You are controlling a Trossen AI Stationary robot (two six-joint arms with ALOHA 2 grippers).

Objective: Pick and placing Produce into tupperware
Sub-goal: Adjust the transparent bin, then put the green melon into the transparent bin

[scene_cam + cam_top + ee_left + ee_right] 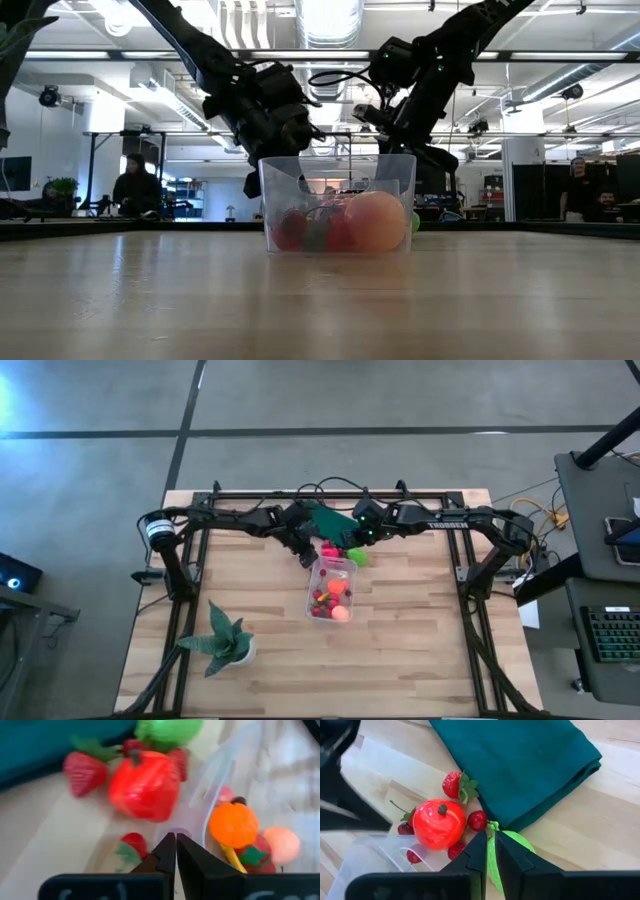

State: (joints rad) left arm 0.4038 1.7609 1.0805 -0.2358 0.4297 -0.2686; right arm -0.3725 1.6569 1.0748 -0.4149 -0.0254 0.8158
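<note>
While several pieces already lie inside the small clear plastic rectangular tupperware, the task stands partly done: an orange ball, a peach-coloured ball and red pieces are in the box, and others remain on the pale wooden table at its far end.

Left gripper: fingers pressed together, nothing between them, tips at the near corner of the tupperware wall. Ahead of the tips lie a large glossy red round fruit, a red strawberry with green leaf and a small red berry close by the tips.

Right gripper: fingers nearly together, with the lime-green round piece directly at the tips; whether it is pinched or merely behind them cannot be told. Beyond the tips lies a folded dark green cloth, with the red fruit and berries beside it.

Judgement: a pick of loose produce is in hand. The next move calls for securing one piece, lifting clear of the box wall, and releasing over the open box.

Writing: white lettering reading "TROSSEN" on the right arm in the high view; nothing else legible.
</note>
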